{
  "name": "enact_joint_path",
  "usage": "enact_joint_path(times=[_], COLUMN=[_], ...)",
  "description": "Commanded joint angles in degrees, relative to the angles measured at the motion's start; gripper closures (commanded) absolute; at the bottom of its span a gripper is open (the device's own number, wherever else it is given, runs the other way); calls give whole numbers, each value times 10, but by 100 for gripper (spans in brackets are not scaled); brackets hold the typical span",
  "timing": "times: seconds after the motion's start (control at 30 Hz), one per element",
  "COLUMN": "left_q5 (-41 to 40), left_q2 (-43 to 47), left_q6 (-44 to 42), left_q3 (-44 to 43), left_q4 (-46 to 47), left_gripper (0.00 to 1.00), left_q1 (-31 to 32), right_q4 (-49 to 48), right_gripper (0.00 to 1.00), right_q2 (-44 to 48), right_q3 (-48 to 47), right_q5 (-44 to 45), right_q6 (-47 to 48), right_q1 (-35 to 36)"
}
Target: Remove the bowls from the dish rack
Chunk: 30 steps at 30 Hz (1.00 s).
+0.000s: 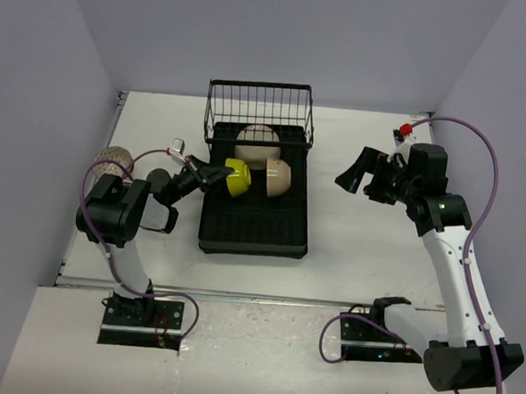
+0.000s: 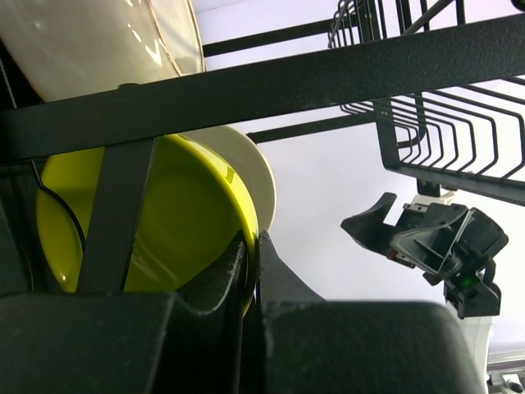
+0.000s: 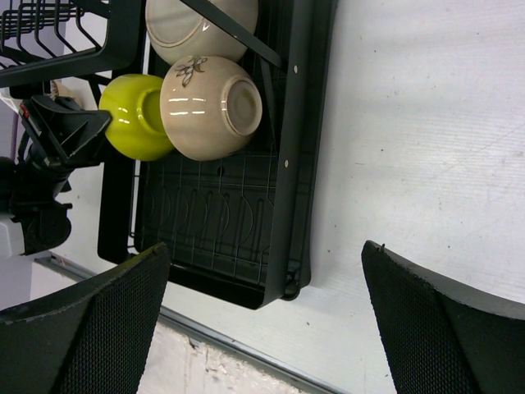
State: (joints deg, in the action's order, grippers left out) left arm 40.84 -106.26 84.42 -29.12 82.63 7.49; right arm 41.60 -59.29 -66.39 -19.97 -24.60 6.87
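Note:
The black dish rack (image 1: 252, 230) stands mid-table, its wire basket (image 1: 259, 107) at the far end. In it a lime-yellow bowl (image 1: 238, 178) stands on edge beside a cream bowl (image 1: 278, 176), with a larger cream bowl (image 1: 256, 146) behind them. My left gripper (image 1: 218, 173) is shut on the yellow bowl's rim (image 2: 250, 246) at the rack's left side. The net-pattern bowl (image 1: 113, 158) sits on the table behind my left arm. My right gripper (image 1: 352, 177) is open and empty, right of the rack. Its view shows the yellow bowl (image 3: 135, 115) and the cream bowl (image 3: 209, 107). The larger cream bowl is partly out of view.
Rack bars (image 2: 271, 86) cross in front of the yellow bowl in the left wrist view. The table's near edge has a metal strip (image 1: 266, 296). Grey walls close in the left, far and right sides. The rack's front half (image 3: 221, 222) holds no bowls.

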Motion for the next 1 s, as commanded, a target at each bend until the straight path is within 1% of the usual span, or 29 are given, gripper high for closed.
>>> enact_joint_path(times=[0.0,0.27,0.63,0.97], left_q5=[30,42,47,37], left_q2=[9,27,83,108], left_q6=[14,29,-6,-24], left_q3=[21,-8,-11,-9], left_q4=[210,210,142,122], left_gripper=[100,100,100,100], left_q1=[-9,-10,-12,-11], right_q4=[-3,-6,-7,-9], right_gripper=[1,1,1,1], right_q2=[-3,0,3,1], right_q3=[-19,-13,-7,-8], right_q5=[9,9,7,5], right_q6=[9,9,8,8], right_q1=[2,2,2,2])
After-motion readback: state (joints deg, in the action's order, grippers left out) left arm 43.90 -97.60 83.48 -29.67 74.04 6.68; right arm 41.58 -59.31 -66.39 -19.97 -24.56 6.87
